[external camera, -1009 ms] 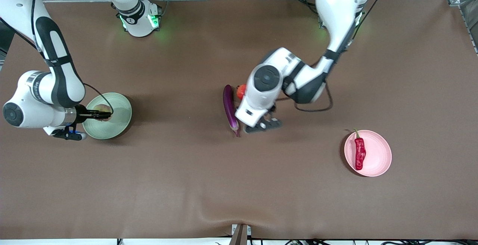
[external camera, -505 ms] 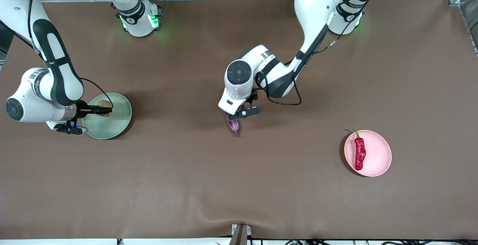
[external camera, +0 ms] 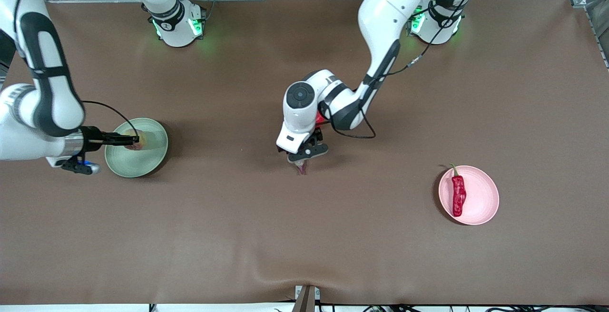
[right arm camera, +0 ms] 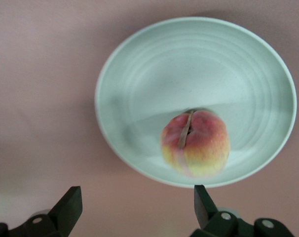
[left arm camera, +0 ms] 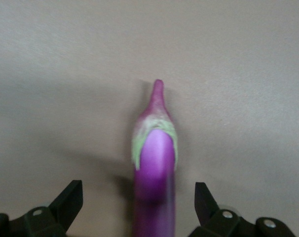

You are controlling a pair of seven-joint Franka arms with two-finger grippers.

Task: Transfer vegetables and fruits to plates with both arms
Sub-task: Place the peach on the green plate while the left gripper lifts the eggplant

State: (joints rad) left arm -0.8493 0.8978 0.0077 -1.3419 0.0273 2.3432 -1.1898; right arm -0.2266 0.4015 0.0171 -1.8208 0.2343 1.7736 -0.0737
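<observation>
Round yellowish-pink peach [right arm camera: 195, 143] lay released in the pale green plastic plate [right arm camera: 139, 84] under the spread right gripper [right arm camera: 134, 207], while the left gripper [left arm camera: 134, 207], jaws wide, had dropped to straddle the slim purple eggplant [left arm camera: 154, 168] mid-table

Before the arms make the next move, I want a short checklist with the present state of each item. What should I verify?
1. Peach lies in the green plate: ok.
2. Right gripper is open and off the peach, over the plate: ok.
3. Left gripper is open, one finger on each side of the eggplant: ok.
4. Left fingers touch the eggplant: cannot tell.
5. Chili lies on the pink plate, with bare room beside it: ok.
6. Pomegranate is free to pick: cannot tell, the left arm covers most of it.
</observation>
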